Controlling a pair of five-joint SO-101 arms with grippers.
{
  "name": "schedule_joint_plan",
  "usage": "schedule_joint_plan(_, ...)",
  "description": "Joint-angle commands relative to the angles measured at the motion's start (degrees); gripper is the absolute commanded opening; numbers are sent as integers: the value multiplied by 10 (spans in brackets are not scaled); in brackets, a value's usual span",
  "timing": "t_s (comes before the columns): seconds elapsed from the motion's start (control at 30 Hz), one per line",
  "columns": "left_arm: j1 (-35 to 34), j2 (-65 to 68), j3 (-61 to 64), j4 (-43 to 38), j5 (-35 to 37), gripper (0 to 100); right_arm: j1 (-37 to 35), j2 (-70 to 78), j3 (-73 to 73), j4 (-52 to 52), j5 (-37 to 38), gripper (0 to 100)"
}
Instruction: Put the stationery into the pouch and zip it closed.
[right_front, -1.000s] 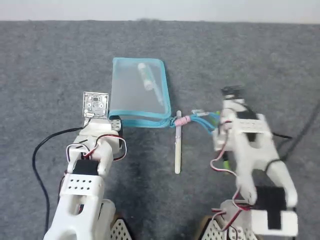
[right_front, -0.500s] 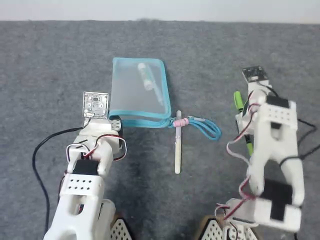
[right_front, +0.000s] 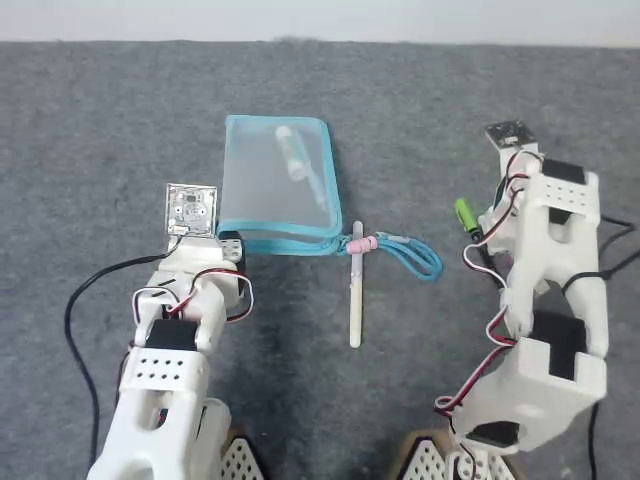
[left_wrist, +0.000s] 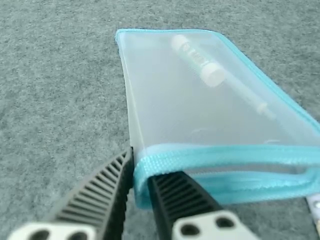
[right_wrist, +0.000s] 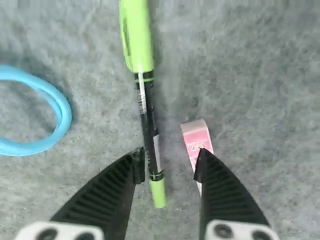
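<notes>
Where the pouch (right_front: 275, 180) lies: flat on grey table (right_front: 100, 120), two items (right_front: 292, 152) inside.
Left claw (left_wrist: 140, 167): pinched shut on pouch's zipper-edge corner.
Right claw (right_wrist: 170, 154): partly open (gripping nothing) over green pen (right_wrist: 145, 115), pink eraser (right_wrist: 194, 137) beside.

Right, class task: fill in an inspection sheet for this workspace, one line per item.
Surface: grey mat, flat.
Job's things: pouch holds a white glue stick and a thin pen-like item; its zip looks open; white pen lies beside the zip cord; green pen and pink eraser lie off to the side.
Clutter: nothing seen.
Tools: left tool shut on the pouch's corner edge; right tool open over the green pen and pink eraser.
Cables: black cable loops across the mat.
Surroundings: pale wall behind the mat.
</notes>
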Motion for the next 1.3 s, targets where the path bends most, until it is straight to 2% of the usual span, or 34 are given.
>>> schedule_joint_plan(0.0, -4, -11, -15, -18, -2, 12, -22, -58, -27, 46, -12, 162)
schedule_joint_plan(0.27, -6, -11, -17, -18, -2, 12, -223, -181, -12, 130, -180, 122)
schedule_joint_plan(0.43, -5, -11, -18, -18, -2, 12, -363, -199, 65, 97, -226, 113)
schedule_joint_plan(0.6, -5, -11, -19, -19, -2, 12, -454, -199, 147, 8, -238, 113)
schedule_joint_plan(0.87, -6, -11, -22, -19, -3, 12, -502, -198, 239, -101, -304, 113)
schedule_joint_plan(1.07, -6, -11, -23, -19, -3, 12, -499, -197, 289, -146, -336, 113)
schedule_joint_plan(1.27, -6, -11, -23, -19, -3, 12, -464, -192, 319, -182, -333, 113)
